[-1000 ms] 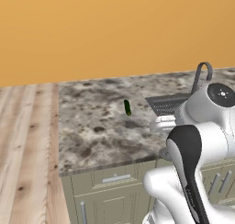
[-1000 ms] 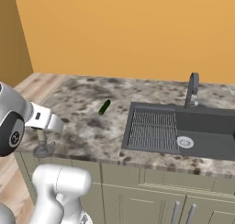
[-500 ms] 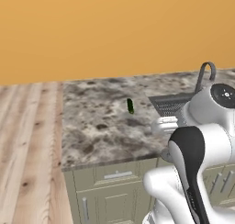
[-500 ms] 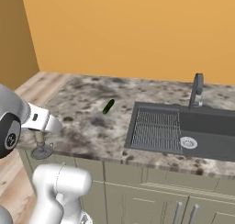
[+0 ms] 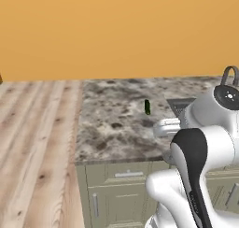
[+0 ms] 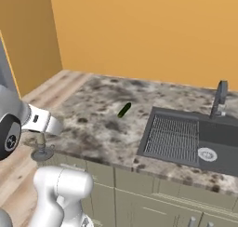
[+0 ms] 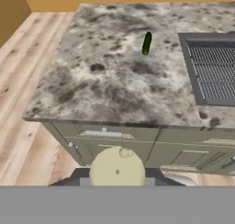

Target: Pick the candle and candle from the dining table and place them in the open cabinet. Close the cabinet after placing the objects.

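My dining table [image 5: 112, 124] has a mottled stone top and matt olive drawer fronts [image 7: 114, 140]. The floor [image 5: 37, 138] is pale wood planks. The candle [image 7: 117, 168] looks smooth, matt cream wax. The sink [image 6: 186, 137] is dark, ribbed.

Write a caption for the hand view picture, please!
Gripper shut on round cream candle, just off the front edge of the mottled stone-topped dining table.

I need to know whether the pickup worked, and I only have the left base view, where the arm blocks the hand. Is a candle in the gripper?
Observer: Yes. In the hand view the candle's cream top sits between the fingers of the shut gripper.
Operator: Is it over the dining table?
Observer: It seems not. The right base view shows its base hanging just off the dining table's front edge, near the corner away from the sink.
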Tool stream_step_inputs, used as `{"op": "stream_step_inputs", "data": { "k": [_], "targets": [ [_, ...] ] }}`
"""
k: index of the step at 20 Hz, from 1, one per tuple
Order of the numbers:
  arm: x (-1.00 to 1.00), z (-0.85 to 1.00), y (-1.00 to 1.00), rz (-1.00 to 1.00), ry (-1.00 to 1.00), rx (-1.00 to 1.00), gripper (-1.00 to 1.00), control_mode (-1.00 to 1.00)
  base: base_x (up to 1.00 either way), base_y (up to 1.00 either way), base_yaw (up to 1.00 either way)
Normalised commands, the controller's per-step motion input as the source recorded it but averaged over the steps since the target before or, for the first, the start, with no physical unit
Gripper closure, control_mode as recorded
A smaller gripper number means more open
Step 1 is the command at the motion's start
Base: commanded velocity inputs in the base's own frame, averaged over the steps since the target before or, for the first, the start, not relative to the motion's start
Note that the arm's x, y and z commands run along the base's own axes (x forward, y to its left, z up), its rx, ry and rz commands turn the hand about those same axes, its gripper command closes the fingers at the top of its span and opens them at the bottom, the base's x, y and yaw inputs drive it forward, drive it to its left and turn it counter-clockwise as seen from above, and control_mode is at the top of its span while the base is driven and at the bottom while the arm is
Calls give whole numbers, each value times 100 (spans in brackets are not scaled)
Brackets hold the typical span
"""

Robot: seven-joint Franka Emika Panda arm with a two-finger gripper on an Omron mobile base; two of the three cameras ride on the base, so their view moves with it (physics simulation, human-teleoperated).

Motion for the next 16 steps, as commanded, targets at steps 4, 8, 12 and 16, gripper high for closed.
{"op": "stream_step_inputs", "data": {
  "k": [4, 8, 12, 16],
  "targets": [
    [0, 0, 0, 0, 0, 0, 100, 100, 0, 0, 39],
    [0, 0, 0, 0, 0, 0, 100, 100, 0, 0, 41],
    [0, 0, 0, 0, 0, 0, 100, 100, 0, 9, 42],
    [0, 0, 0, 0, 0, 0, 100, 100, -9, 3, 42]
  ]
}}
